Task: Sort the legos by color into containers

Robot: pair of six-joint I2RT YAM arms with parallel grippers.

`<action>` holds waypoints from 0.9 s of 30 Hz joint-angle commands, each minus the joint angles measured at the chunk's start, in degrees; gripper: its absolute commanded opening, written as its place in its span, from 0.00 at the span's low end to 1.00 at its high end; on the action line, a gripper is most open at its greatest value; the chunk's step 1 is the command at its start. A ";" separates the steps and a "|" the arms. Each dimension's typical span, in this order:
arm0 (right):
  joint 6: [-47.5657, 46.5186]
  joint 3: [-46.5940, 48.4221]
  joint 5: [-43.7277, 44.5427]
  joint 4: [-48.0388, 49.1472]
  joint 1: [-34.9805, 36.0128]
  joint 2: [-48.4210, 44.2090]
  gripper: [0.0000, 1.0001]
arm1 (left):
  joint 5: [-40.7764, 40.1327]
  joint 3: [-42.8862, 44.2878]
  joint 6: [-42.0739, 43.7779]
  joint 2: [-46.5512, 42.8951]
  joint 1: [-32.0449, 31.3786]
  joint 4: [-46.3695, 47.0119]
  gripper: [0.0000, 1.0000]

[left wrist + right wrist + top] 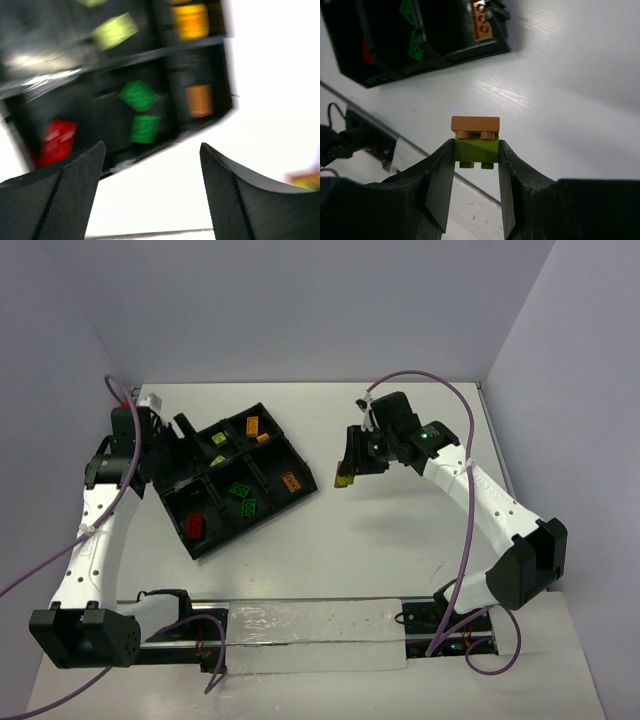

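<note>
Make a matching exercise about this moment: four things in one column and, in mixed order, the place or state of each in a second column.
1. red lego
2. green legos
3. stacked orange and yellow-green legos
4. left gripper

A. open, holding nothing
B. clamped in the right gripper
C. alone in an end compartment of the tray
D. two together in one compartment

Pairs: 1-C, 2-D, 3-B, 4-A
</note>
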 commanded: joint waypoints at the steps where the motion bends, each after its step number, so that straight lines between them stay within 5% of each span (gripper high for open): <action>1: -1.05 1.36 -10.59 4.95 0.19 -1.67 0.00 | 22.59 5.21 1.51 3.63 -1.83 9.05 0.82; 4: -1.97 1.58 -13.92 5.70 0.37 -2.41 0.00 | 30.05 8.33 -1.96 8.24 -7.35 13.21 0.81; 11: -2.74 1.65 -12.80 4.46 0.76 -2.47 0.00 | 29.22 17.22 -5.42 20.66 -22.68 14.89 0.74; 23: -0.03 4.70 -8.74 1.03 0.87 -0.49 0.00 | 31.20 13.88 -8.95 24.46 -26.91 23.51 0.68; 27: 6.27 7.70 -10.05 -0.16 -0.85 2.26 0.00 | 24.94 3.45 -10.43 15.82 -27.11 32.69 0.64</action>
